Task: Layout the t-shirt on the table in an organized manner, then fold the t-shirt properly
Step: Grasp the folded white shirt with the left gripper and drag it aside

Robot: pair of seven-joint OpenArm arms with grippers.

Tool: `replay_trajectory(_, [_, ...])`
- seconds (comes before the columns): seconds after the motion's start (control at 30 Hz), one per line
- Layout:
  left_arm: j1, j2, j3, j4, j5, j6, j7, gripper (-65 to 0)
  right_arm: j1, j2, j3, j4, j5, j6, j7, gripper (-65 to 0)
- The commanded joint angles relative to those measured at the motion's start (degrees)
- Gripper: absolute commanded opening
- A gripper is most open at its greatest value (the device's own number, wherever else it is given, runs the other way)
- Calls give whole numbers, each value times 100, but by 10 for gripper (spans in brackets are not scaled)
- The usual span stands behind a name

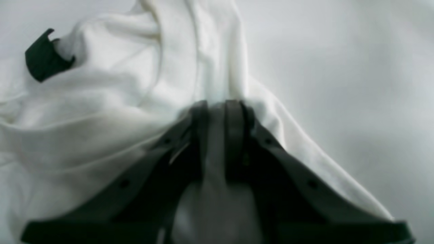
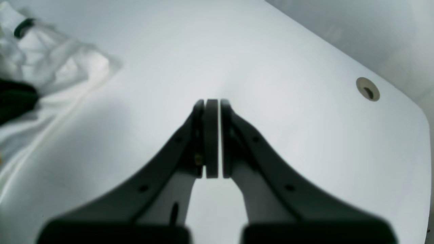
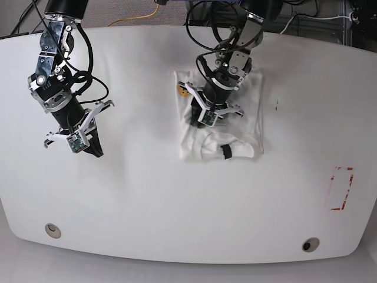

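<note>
The white t-shirt [image 3: 232,112] lies bunched up on the table [image 3: 147,194], a little right of the middle at the back. A bit of yellow print [image 3: 184,91] peeks out at its left edge. My left gripper [image 1: 217,105] is shut on a raised fold of the t-shirt [image 1: 135,88], and the cloth drapes away on both sides of it. A small black tag [image 1: 44,56] sits on the cloth ahead of it. In the base view this gripper [image 3: 203,127] stands over the shirt's left half. My right gripper [image 2: 212,105] is shut on nothing above bare table [image 2: 288,101], well left of the shirt [image 2: 51,67].
A round grommet hole [image 2: 368,89] lies near the table's curved edge ahead of the right gripper. Another hole [image 3: 310,244] sits at the front right. A red tape rectangle [image 3: 341,188] marks the right side. Cables run along the back edge behind both arms.
</note>
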Motion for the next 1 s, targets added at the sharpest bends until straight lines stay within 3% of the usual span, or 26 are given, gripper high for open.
replay_trajectory(0.0, [115, -239, -268, 141, 29, -151, 77, -572, 59, 75, 38, 118, 51, 11, 159, -642])
replay_trajectory(0.3, [396, -951, -1542, 642, 29, -1047, 86, -572, -20, 66, 38, 197, 51, 143, 151, -642])
replay_trajectory(0.63, [299, -1531, -2879, 730, 46, -1794, 86, -572, -169, 57, 38, 223, 69, 183, 159, -642])
replay_trajectory(0.97, [370, -1443, -3406, 1636, 37, -2032, 288, -572, -178, 48, 38, 337, 69, 183, 151, -642])
